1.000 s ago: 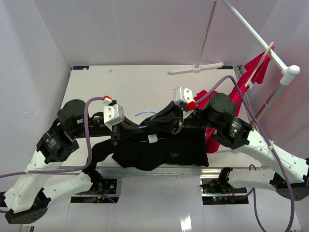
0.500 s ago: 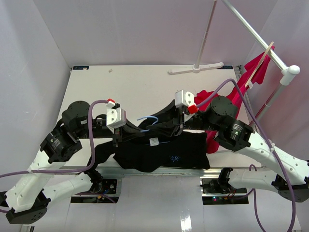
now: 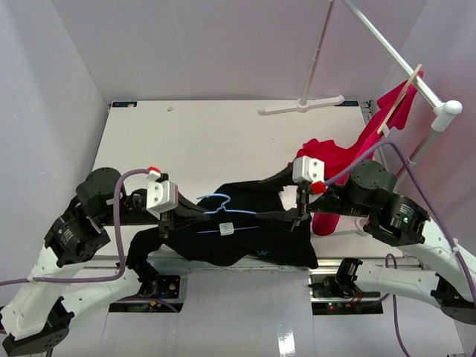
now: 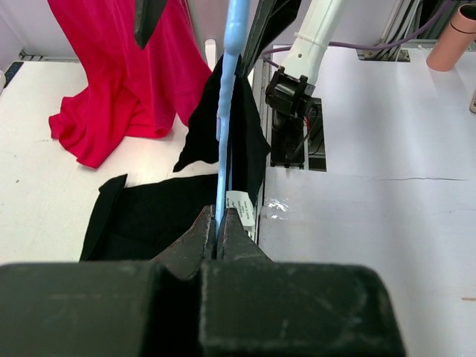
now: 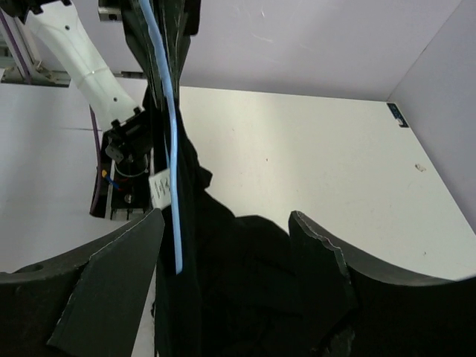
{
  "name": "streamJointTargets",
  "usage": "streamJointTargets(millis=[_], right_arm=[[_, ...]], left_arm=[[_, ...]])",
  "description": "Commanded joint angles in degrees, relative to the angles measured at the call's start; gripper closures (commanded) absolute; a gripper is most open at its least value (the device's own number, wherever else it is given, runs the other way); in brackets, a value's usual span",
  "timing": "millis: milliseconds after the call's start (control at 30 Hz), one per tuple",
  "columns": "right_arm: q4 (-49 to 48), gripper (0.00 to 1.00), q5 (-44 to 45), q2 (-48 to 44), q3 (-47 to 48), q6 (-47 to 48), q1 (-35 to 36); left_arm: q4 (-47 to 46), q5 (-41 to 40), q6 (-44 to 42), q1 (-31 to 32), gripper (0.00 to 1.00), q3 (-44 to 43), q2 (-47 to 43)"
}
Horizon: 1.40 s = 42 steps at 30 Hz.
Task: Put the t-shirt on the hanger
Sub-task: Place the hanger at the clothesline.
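The black t-shirt lies bunched at the table's near edge, partly draped over the light-blue wire hanger. My left gripper is at the shirt's left end. In the left wrist view it is shut on the hanger, beside the white neck label. My right gripper is at the shirt's right end. In the right wrist view it stands open, with black cloth lying loose between the fingers and the hanger wire just left of centre.
A red shirt hangs on a pale wooden hanger from the metal rack at the right. Its tail pools on the table beside my right arm. The rack's foot stands at the far edge.
My right gripper has opened and let go of the hanger, shifting right and nearer. The left arm moved left and nearer with the hanger, and the shirt has dropped lower.
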State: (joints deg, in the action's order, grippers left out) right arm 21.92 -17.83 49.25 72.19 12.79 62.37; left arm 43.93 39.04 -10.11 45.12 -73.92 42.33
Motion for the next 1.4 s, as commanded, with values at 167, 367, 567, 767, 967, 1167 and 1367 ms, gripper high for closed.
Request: streamJointTargets(millis=[167, 367, 567, 767, 967, 1167, 1367], right_arm=[[13.62, 0.27, -8.42, 3.34, 4.29, 2.26, -0.06], [14.35, 0.32, -5.67, 4.85, 2.84, 2.84, -0.13], [15.39, 0.63, -5.73, 2.25, 0.84, 2.56, -0.14], [15.33, 0.92, -4.9, -0.52, -0.73, 0.3, -0.14], [11.35, 0.92, 7.18, 2.54, 2.33, -5.51, -0.14], [10.89, 0.92, 18.15, 6.11, 8.78, -10.12, -0.14], [6.54, 0.92, 34.95, 6.83, 9.99, -17.23, -0.07]], left_arm=[[0.98, 1.67, -0.79, 0.14, 1.0, -3.07, -1.46], [0.9, 2.79, -1.05, 0.14, 1.0, -2.83, -1.29], [0.04, 2.86, -0.36, 0.14, 1.0, -1.54, -1.02], [-1.7, 3.05, 0.52, 0.14, 1.0, -1.58, -0.85], [-8.4, -11.54, 4.84, 0.14, 0.43, 0.76, -1.34], [-9.1, -26.35, 8.64, 0.14, 0.02, -1.57, 1.14], [-8.07, -44.44, 15.57, 0.14, 0.02, -3.47, 1.32]])
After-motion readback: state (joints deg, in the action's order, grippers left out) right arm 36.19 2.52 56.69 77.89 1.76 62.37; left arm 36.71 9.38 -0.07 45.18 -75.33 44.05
